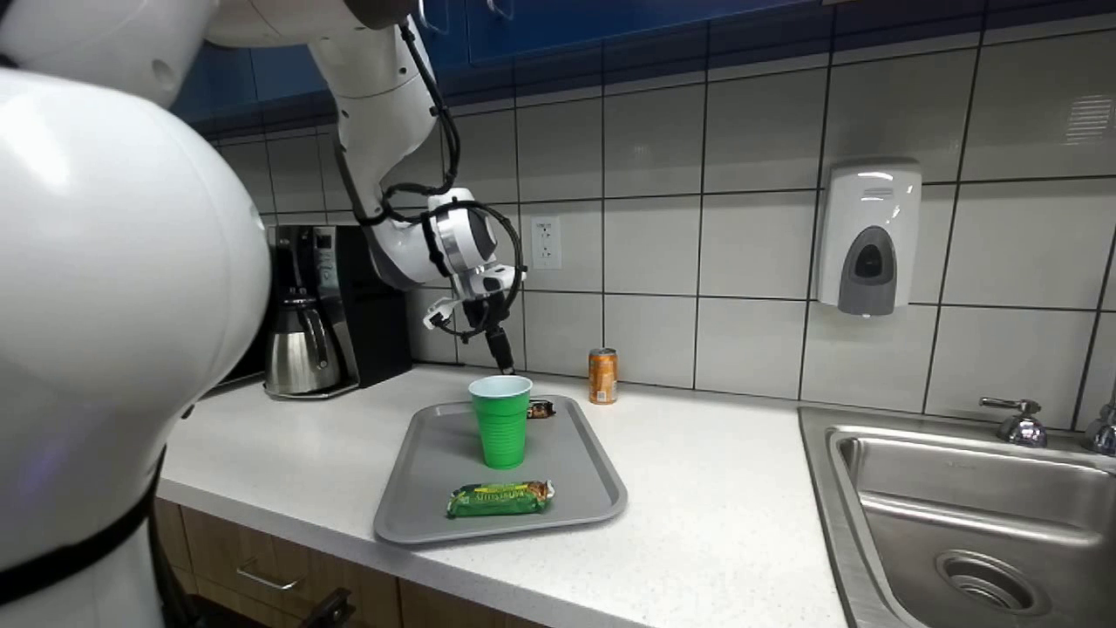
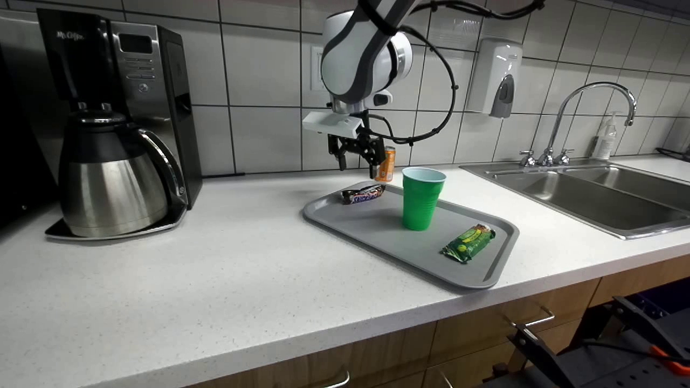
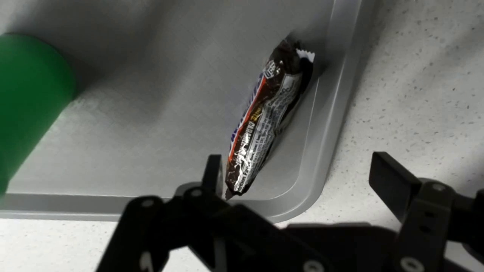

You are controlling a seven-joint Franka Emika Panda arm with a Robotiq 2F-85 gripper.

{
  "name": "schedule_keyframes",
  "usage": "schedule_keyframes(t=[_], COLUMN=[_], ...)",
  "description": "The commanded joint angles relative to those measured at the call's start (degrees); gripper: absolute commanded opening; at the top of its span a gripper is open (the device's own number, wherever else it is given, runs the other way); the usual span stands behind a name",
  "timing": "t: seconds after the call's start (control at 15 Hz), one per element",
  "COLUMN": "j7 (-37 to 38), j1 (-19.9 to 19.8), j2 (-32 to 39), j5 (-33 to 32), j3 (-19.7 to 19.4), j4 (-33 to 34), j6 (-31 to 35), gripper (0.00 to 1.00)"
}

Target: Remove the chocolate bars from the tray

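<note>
Grey tray lies flat on the pale counter, well left of the sink and right of the coffee maker. On it, at the near end, a green chocolate bar in a printed wrapper, lying flat. At the far end, a brown chocolate bar, close inside the rim by a corner; whether its tip touches the rim cannot be told. A green cup with a white rim stands upright between the two bars; in an exterior view it hides part of the brown one.

Gripper hangs over the far end, angled down, its fingers spread wide. In the wrist view one end of the brown bar shows between them, just beside one finger; the other finger shows over the counter, past the rim. Fingertips show above the bar in an exterior view.

Orange can upright on the counter, near the tray's far right corner and the tiled wall. Soap dispenser on that wall, to the right. Coffee pot on the coffee maker's base, handle turned right.
</note>
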Motion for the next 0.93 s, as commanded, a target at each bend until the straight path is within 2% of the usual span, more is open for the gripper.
schedule_keyframes(t=[0.0,0.87], j7=[4.3,5.9], j1=[1.6,1.4], j2=[1.6,3.4], j5=[-2.6,-3.3], j3=[-2.0,-3.1], j4=[1.4,0.5], j6=[0.7,1.5], gripper=[1.00,1.00])
